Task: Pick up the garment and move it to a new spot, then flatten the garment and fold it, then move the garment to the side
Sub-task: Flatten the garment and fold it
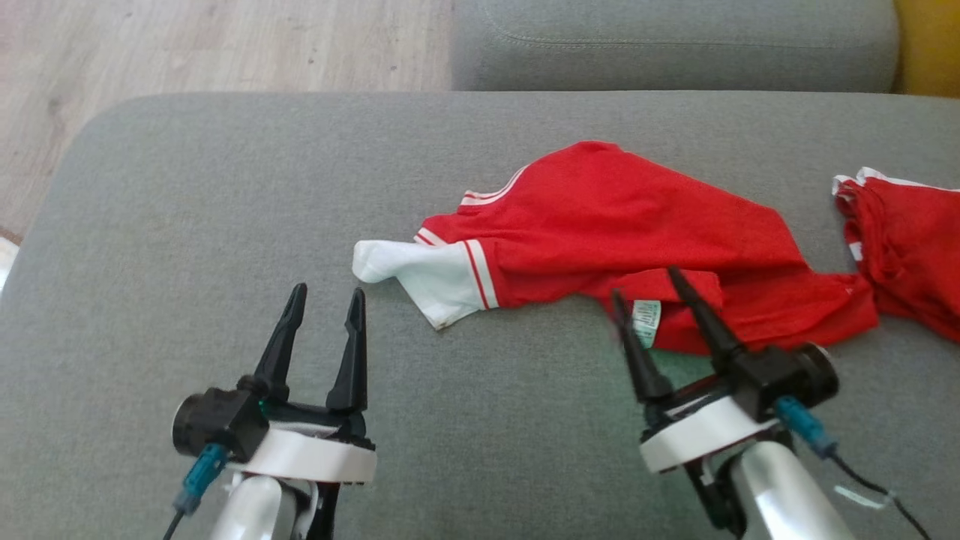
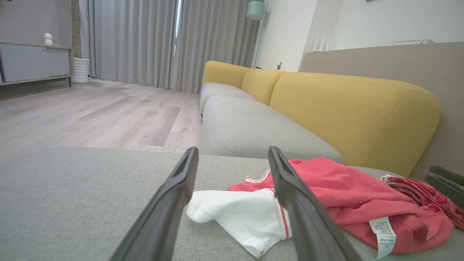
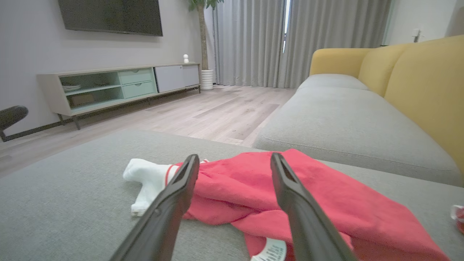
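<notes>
The red garment [image 1: 622, 217] lies crumpled on the grey cushion [image 1: 225, 225], right of the cushion's middle, its white sleeve [image 1: 420, 274] pointing toward the centre. Over the cushion's near side, the right gripper [image 1: 645, 283] hovers with jaws spread and empty, tips straddling the hem by the care label [image 1: 646, 319], probably lined up to take that edge. The left gripper [image 1: 328, 292], likewise wide and empty, sits left of centre, likely placed to help flatten.

A wide grey fabric sofa cushion [image 1: 225, 225] with rounded corners carries two garments. A crumpled red shirt [image 1: 622, 217] with a white sleeve and white-striped trim lies right of centre, its white care label [image 1: 646, 321] showing at the near edge. A second bunched red-and-white garment [image 1: 911, 247] lies just beside it, at the right edge.
</notes>
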You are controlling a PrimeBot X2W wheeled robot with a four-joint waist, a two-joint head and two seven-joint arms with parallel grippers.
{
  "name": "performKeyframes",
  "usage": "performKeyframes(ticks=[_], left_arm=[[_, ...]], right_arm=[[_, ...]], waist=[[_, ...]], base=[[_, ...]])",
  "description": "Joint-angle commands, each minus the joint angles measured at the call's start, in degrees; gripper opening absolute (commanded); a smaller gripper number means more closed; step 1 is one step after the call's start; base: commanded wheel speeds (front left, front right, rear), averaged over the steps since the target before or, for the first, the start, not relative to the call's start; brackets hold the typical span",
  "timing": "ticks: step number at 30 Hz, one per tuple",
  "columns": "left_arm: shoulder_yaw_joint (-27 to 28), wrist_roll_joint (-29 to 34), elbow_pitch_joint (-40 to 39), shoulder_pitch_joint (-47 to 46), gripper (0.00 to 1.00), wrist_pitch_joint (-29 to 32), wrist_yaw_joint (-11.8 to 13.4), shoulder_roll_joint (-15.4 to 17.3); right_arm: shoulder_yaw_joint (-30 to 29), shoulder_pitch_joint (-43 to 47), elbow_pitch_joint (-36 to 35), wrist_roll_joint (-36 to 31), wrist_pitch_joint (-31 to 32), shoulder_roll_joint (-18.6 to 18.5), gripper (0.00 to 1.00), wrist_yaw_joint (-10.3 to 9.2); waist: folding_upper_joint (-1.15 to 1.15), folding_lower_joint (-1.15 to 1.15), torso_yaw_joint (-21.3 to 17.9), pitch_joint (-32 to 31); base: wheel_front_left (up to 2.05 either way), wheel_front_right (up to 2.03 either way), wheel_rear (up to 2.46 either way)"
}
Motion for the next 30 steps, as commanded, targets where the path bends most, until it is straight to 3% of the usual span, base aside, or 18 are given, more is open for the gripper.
performKeyframes(ticks=[1,6,17,30], left_arm=[[1.38,0.00,-2.01,-1.58,1.00,-0.55,-0.16,0.04],[0.52,-0.38,-1.88,-2.10,1.00,-0.55,-0.19,0.04],[-2.22,-2.45,-1.31,-4.52,1.00,-0.55,0.38,0.04],[-6.06,-5.47,-1.60,-7.45,1.00,-0.55,1.98,0.04]], right_arm=[[1.80,-2.01,-1.91,-0.20,-0.60,-0.04,1.00,0.37],[7.55,-5.36,1.42,-0.66,-0.60,-2.49,1.00,0.37],[23.51,-18.87,16.61,2.40,3.77,-7.25,1.00,0.37],[29.67,-30.15,34.84,2.73,6.04,-6.68,1.00,0.37]], waist=[[0.00,0.01,0.33,0.17],[0.00,0.01,2.45,1.16],[0.00,0.01,8.08,5.36],[0.00,0.01,13.31,9.45]], base=[[0.00,0.00,0.00],[0.00,0.00,0.00],[0.00,0.00,0.00],[0.00,0.00,0.00]])
